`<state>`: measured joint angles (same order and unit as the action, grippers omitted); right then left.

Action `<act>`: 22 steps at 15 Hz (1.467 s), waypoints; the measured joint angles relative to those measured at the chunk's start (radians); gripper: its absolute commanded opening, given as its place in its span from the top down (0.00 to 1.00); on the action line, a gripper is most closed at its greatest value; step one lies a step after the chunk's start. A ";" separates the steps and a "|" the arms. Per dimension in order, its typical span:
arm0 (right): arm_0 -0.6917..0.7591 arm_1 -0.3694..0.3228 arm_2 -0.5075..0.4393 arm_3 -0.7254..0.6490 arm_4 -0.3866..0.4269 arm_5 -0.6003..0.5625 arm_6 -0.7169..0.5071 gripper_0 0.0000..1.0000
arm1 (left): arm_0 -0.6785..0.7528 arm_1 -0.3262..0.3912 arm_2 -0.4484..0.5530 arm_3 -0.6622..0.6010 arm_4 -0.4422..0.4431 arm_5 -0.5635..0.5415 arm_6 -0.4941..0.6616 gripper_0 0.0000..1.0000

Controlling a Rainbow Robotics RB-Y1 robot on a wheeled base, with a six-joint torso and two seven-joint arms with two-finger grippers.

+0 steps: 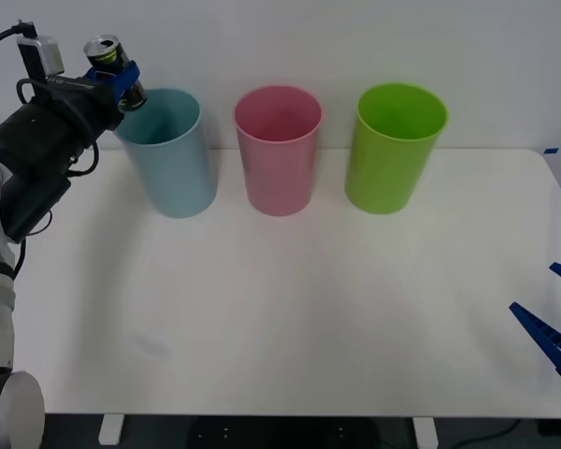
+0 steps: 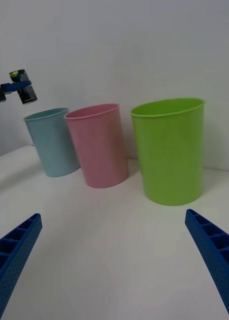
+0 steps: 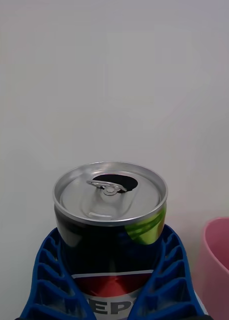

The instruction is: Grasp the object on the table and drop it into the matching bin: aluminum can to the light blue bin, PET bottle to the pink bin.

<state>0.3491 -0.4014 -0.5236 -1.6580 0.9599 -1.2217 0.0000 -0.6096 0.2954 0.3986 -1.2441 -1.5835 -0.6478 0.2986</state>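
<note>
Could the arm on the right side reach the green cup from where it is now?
Probably yes. The right gripper is open and raised over the table, pointing at the green bin, with bare tabletop between them. The left gripper is far off, holding the can above the blue bin.

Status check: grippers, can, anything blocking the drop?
Left gripper shut on can, raised at the light blue bin's left rim. Right gripper open, parked raised at table's right edge. Nothing blocking the bin mouth.
</note>
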 measured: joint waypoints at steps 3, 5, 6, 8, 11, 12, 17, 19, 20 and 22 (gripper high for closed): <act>0.000 0.000 0.000 0.000 0.000 0.000 0.000 0.00 | -0.095 0.007 0.000 0.126 -0.033 0.008 -0.015 0.96; 0.000 0.000 0.000 0.000 0.000 0.000 0.000 0.00 | -0.123 0.008 -0.005 0.166 -0.035 0.017 -0.025 0.96; 0.000 0.000 0.000 0.000 0.000 0.000 0.000 0.00 | -0.126 0.008 -0.013 0.169 -0.035 0.024 -0.025 0.95; 0.000 0.000 0.000 0.000 0.000 0.000 0.000 0.00 | -0.126 0.008 -0.025 0.170 -0.033 0.033 -0.024 0.95; 0.000 0.000 0.000 0.000 0.000 0.000 0.000 0.00 | -0.127 0.008 -0.029 0.169 -0.031 0.036 -0.022 0.94; 0.000 0.000 0.000 0.000 0.000 0.000 0.000 0.00 | -0.127 0.008 -0.030 0.169 -0.031 0.039 -0.022 0.91; 0.000 0.000 0.000 0.000 0.000 0.000 0.000 0.00 | -0.126 0.009 -0.033 0.169 -0.023 0.042 -0.038 0.00; 0.000 0.000 0.000 0.000 0.000 0.000 0.000 0.00 | -0.125 0.013 -0.041 0.169 -0.007 0.042 -0.042 0.00; 0.000 0.000 0.000 0.000 0.000 0.000 0.000 0.00 | -0.124 0.015 -0.043 0.169 -0.003 0.041 -0.041 0.00; 0.000 0.000 0.000 0.000 0.000 0.000 0.000 0.00 | -0.123 0.021 -0.049 0.169 0.013 0.038 -0.037 0.00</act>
<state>0.3491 -0.4014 -0.5236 -1.6580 0.9599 -1.2217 -0.0001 -0.7324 0.3166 0.3498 -1.0751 -1.5701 -0.6101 0.2618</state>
